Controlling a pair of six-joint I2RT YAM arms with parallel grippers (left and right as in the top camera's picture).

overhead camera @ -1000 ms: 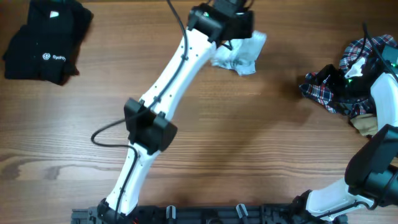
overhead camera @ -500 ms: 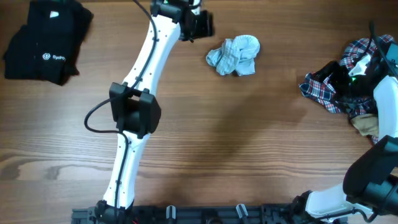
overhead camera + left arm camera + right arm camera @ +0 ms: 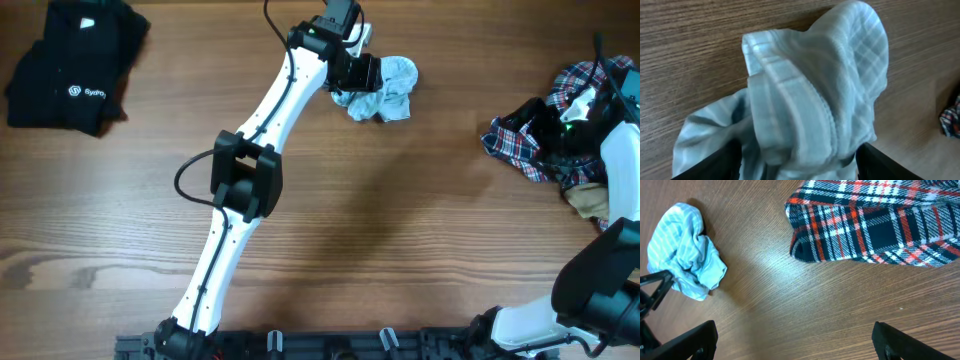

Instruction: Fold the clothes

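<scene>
overhead: left arm reaches crumpled blue garment at far edge of table

overhead, the left gripper (image 3: 352,72) sits at the left side of the small pale-blue striped garment (image 3: 388,88), which lies crumpled on the wooden table (image 3: 400,250) near its far edge. the left wrist camera shows the dark fingers (image 3: 715,160) spread wide at the bottom corners of the frame, the bunched cloth filling the space between them; whether the pads touch the fabric cannot be told.

at the right edge of the table the red-blue-white plaid shirt (image 3: 535,140) lies in a heap, with a beige piece (image 3: 590,202) just beside it on the near side. the right arm stands over this heap. the right gripper (image 3: 795,340) hangs above bare wood with its jaws spread wide and nothing between them; from its wrist camera the plaid shirt's corner fills the upper right and the pale-blue garment shows at the left, well apart from the shirt.

black logo garments (image 3: 75,65) rest folded at the far left corner, well apart from both grippers.
</scene>
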